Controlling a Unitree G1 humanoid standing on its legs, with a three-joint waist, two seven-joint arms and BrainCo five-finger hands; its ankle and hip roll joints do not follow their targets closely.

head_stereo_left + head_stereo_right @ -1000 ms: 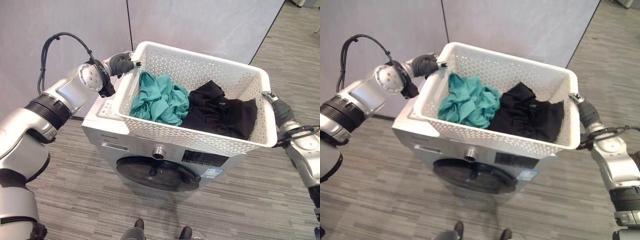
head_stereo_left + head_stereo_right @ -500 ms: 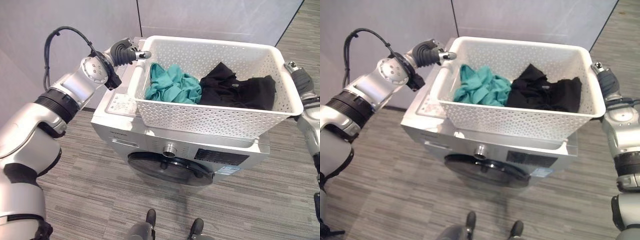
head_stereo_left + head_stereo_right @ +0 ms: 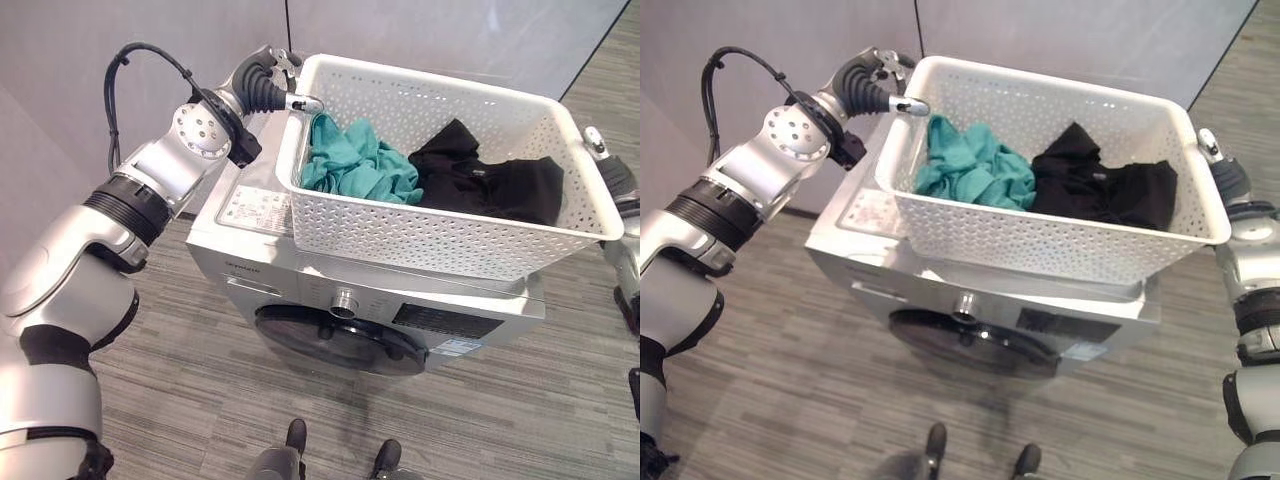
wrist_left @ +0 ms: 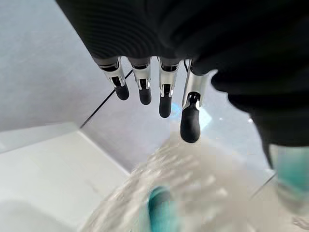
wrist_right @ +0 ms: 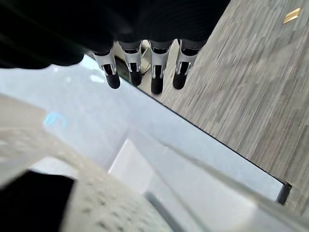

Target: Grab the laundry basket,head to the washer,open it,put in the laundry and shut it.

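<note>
- 1 white perforated laundry basket (image 3: 440, 235), resting on top of the washer (image 3: 340, 310), overhanging its right edge.
- 2 garments inside: teal (image 3: 355, 165) left, black (image 3: 490, 180) right.
- Left hand (image 3: 268, 85) at the basket's far-left rim, fingers straight (wrist view).
- Right hand (image 3: 1223, 178) at the right rim, fingers straight.
- Grey floor (image 3: 200, 400) lies open nearby.

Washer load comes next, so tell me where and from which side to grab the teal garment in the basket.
Take the teal garment at its bunched top fold, coming straight down from above: the laundry basket walls block the sides. It lies at the basket's left end, beside the black clothes, nearest the left robot hand.
</note>
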